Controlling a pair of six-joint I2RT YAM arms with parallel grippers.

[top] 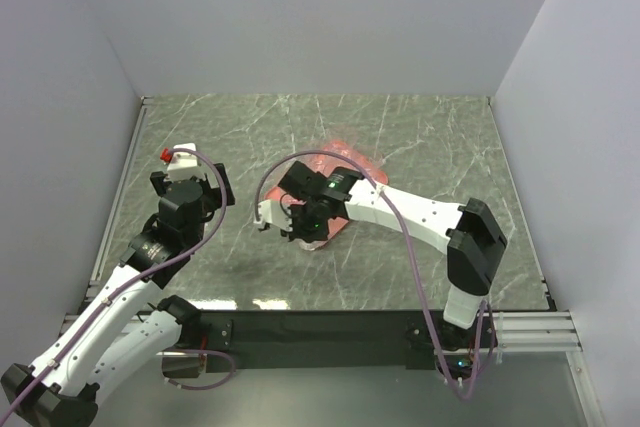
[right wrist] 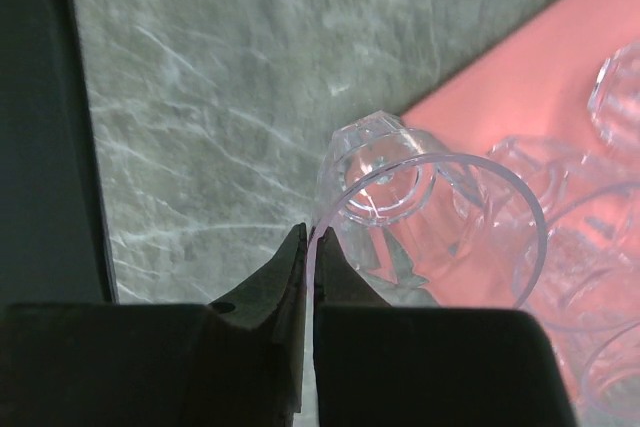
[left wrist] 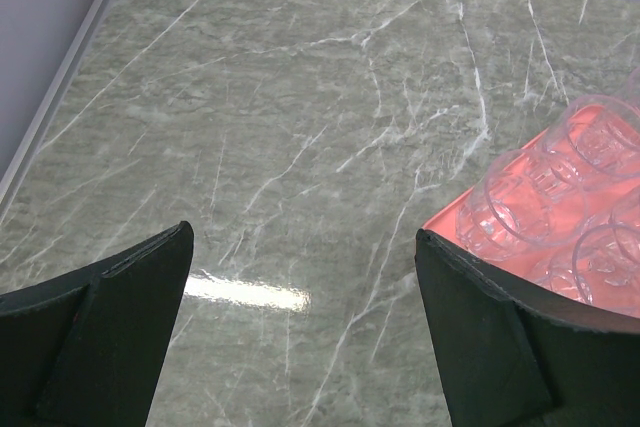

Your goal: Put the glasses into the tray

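The salmon-pink tray (top: 352, 153) lies mid-table, mostly hidden under my right arm. Several clear glasses (left wrist: 560, 209) stand in it, seen at the right edge of the left wrist view over the tray (left wrist: 455, 219). My right gripper (right wrist: 313, 239) is shut on the rim of one clear glass (right wrist: 430, 212), which hangs over the tray's (right wrist: 520, 87) near corner and the marble; other glasses (right wrist: 600, 247) stand beside it. In the top view this gripper (top: 312, 237) is at the tray's near-left corner. My left gripper (left wrist: 300, 267) is open and empty over bare marble, left of the tray; it also shows in the top view (top: 215, 192).
A green marble tabletop (top: 420, 137) inside white walls. A metal rail (left wrist: 60, 87) runs along the table's left edge. A small red-capped object (top: 168, 154) shows by my left arm.
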